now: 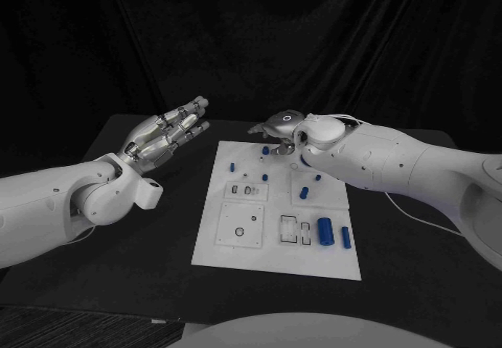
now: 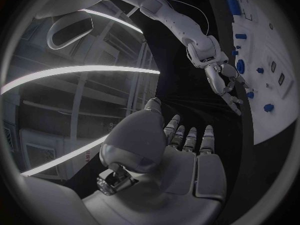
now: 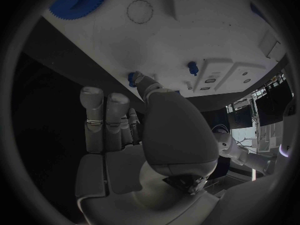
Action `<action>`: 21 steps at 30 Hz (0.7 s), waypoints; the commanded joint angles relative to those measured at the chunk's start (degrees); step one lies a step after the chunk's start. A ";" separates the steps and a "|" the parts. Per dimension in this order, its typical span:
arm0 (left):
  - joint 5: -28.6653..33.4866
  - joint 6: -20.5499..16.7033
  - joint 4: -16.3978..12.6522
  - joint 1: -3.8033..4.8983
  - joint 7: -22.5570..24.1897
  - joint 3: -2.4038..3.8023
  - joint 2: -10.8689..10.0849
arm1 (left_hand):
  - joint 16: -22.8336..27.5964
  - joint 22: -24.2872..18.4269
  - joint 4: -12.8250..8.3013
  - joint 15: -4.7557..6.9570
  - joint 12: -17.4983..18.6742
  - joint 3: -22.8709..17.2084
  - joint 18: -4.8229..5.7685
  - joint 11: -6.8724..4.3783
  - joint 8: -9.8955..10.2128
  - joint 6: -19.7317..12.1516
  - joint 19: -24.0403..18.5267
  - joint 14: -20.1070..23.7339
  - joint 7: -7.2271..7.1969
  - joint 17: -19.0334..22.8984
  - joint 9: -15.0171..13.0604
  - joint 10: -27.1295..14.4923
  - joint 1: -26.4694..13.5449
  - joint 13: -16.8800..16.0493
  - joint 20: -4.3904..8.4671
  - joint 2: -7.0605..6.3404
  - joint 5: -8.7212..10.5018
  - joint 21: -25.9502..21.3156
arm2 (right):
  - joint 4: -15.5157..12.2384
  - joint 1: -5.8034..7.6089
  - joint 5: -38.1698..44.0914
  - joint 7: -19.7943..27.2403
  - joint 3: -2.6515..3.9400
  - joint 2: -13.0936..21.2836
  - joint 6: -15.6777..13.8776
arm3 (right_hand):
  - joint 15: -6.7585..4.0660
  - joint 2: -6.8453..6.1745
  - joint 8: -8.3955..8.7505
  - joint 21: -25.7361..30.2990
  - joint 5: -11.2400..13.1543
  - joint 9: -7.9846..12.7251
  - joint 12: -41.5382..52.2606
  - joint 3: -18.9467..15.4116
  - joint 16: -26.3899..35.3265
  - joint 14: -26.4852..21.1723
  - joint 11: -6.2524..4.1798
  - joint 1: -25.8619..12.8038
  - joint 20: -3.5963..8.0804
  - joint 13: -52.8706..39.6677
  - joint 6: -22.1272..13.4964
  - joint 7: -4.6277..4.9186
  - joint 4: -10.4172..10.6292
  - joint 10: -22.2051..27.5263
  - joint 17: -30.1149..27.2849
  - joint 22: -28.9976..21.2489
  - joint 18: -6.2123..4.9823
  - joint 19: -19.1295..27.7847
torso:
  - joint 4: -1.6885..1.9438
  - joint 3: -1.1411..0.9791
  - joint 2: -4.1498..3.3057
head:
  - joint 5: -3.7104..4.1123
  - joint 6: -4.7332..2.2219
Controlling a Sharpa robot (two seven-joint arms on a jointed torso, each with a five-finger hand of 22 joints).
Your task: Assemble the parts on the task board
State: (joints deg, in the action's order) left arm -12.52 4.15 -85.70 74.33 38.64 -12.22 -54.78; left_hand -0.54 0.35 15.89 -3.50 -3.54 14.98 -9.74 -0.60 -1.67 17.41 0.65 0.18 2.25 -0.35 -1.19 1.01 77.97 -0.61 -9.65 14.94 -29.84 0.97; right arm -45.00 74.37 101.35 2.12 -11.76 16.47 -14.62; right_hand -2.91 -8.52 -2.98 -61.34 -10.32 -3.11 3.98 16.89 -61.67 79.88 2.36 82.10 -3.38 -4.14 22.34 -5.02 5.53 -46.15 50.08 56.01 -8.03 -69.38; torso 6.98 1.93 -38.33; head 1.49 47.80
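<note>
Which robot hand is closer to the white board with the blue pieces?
The right hand: it hangs over the far edge of the task board. The left hand is raised off to the board's side, over the black table.

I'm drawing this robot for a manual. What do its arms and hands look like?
Both arms are smooth, rounded white shells with bulbous joints. The left hand and right hand are silver metal, with segmented fingers and broad, plate-like palms. A thin white cable loops over the right wrist, and another trails beside the right forearm. A white ring is visible on the back of the right hand.
</note>
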 commanded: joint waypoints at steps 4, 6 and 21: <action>-0.06 1.15 0.43 0.09 0.82 0.06 0.14 | 0.54 0.07 0.52 -0.57 -0.74 -2.52 -0.11 0.53 -0.67 -0.33 -0.23 -0.18 -0.08 0.35 -0.88 -0.29 1.18 -0.26 -0.24 -0.18 -1.16 -0.54 | -3.10 0.76 -0.04 -0.60 0.02 3.11 -9.25 | 0.01 1.66 -1.44 1.49 -0.32 -0.66 1.83 -3.32 -0.05 -0.10 -0.03 -0.09 -0.16 -1.30 10.76 1.43 1.44 -5.60 -0.15 0.23 0.02 0.11 | 0.01 -0.01 0.01 | -0.51 -0.68; -0.06 1.15 0.61 0.08 0.87 0.05 0.11 | 0.54 0.07 0.48 -0.59 -0.80 -2.57 -0.12 0.57 -0.67 -0.33 -0.23 -0.18 -0.05 0.35 -0.88 -0.28 1.27 -0.28 -0.26 -0.17 -1.25 -0.54 | -5.47 1.63 -0.28 -0.63 0.01 4.97 -11.59 | 0.05 1.81 -2.82 2.29 -1.63 -1.52 5.24 -3.04 -1.15 0.90 0.42 -0.88 -0.14 -2.50 18.07 2.40 1.98 -11.88 0.84 -0.60 -0.24 -0.03 | -0.01 0.00 0.04 | -0.69 -0.99; -0.06 1.62 1.19 -0.03 0.00 0.04 -0.08 | 0.54 0.06 0.43 -0.65 -0.79 -2.63 -0.12 0.54 -0.66 -0.41 -0.24 -0.18 -0.07 0.35 -0.87 -0.28 1.40 -0.27 -0.30 -0.20 -1.43 -0.54 | -25.88 7.23 -7.28 -6.65 -0.01 22.39 -8.47 | -2.17 0.81 -2.32 -14.96 -0.51 -6.32 86.02 -6.83 -28.33 10.12 -4.75 -10.83 2.03 -85.86 33.10 6.99 7.36 -43.85 39.92 21.38 4.30 -10.99 | -0.17 0.05 0.15 | -0.95 -0.55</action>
State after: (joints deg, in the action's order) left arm -12.53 4.75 -84.52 74.32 38.37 -12.23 -54.85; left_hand -0.54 0.30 15.89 -3.51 -3.54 14.97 -9.74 -0.58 -1.67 17.40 0.65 0.18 2.25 -0.35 -1.20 1.01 78.81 -0.64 -9.65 14.72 -30.51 0.97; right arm -70.16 81.49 97.50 -0.51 -11.80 38.34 -24.82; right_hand -5.32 -7.33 -5.97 -73.75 -10.63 -8.62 89.05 9.44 -89.05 83.83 -2.34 72.41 -1.36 -74.88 54.60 2.18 12.45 -83.83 74.30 74.15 -6.12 -78.61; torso 6.88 1.94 -38.18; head 0.49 47.42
